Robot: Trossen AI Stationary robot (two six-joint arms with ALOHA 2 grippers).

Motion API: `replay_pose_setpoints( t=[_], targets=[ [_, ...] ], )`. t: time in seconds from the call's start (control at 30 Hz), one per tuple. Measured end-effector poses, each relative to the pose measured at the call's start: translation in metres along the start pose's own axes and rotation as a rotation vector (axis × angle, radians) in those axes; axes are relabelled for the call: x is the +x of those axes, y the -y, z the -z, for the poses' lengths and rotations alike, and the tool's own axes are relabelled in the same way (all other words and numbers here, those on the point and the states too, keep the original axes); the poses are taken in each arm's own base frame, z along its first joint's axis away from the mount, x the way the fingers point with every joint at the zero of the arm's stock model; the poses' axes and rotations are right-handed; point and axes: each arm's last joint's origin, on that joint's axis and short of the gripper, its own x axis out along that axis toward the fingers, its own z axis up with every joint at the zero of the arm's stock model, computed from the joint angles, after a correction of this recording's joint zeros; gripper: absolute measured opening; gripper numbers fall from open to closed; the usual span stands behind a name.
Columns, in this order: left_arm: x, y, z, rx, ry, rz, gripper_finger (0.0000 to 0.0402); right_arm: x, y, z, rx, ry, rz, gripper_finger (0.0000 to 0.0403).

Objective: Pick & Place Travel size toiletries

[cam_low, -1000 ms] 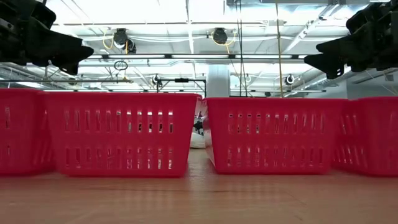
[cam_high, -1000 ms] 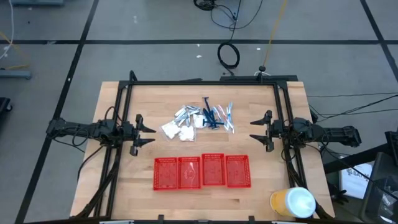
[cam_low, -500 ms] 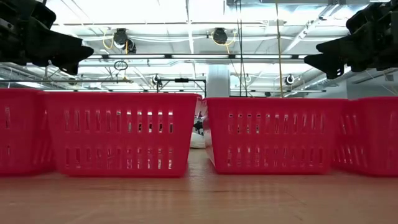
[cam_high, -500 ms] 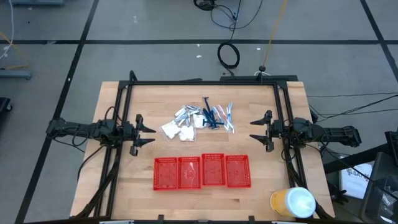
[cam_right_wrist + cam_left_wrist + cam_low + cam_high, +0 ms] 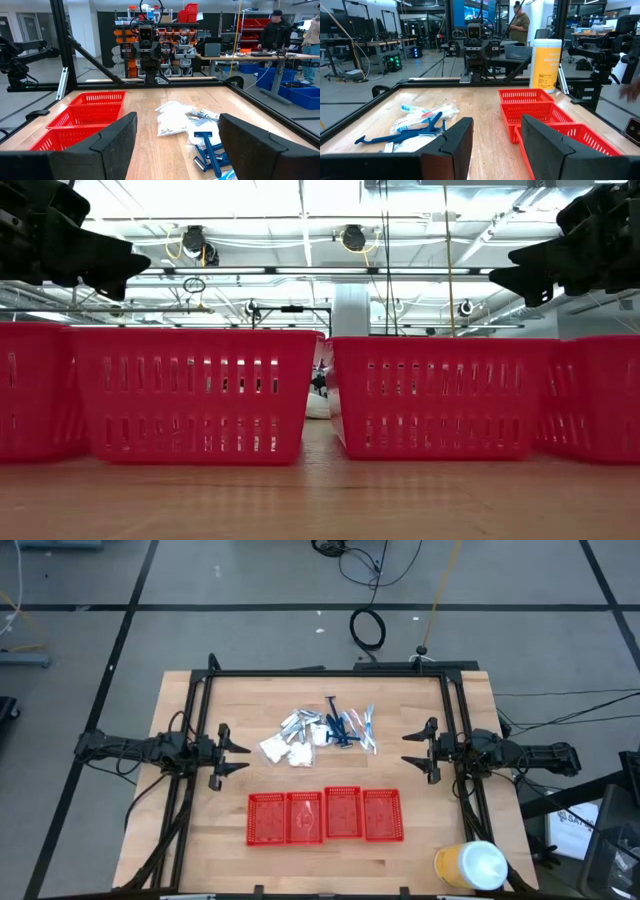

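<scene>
The travel size toiletries lie in one pile on the wood at the table's far middle: white packets, silvery sachets, dark blue sticks and pale clear-wrapped sticks. My left gripper hovers open at the pile's left, pointing level toward it. My right gripper hovers open at the pile's right, its fingers wider apart. Neither touches anything. The left wrist view shows the blue sticks, the right wrist view the white packets.
Several red mesh baskets stand in a row near the front edge, below the pile. A yellow-and-white canister stands at the near right corner. Black frame rails border the table. People stand in the room beyond.
</scene>
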Motion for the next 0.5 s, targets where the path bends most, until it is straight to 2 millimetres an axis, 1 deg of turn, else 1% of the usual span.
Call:
replay_pose_setpoints(
  t=[0.43,0.5],
  targets=[
    [0.0000,0.0000,0.0000,0.000,0.000,0.000,0.0166,0.0000,0.0000,-0.0003,0.000,0.003,0.001,0.0267],
    [0.0000,0.0000,0.0000,0.000,0.000,0.000,0.0166,0.0000,0.0000,-0.0023,0.001,0.024,0.000,0.0267]
  ],
)
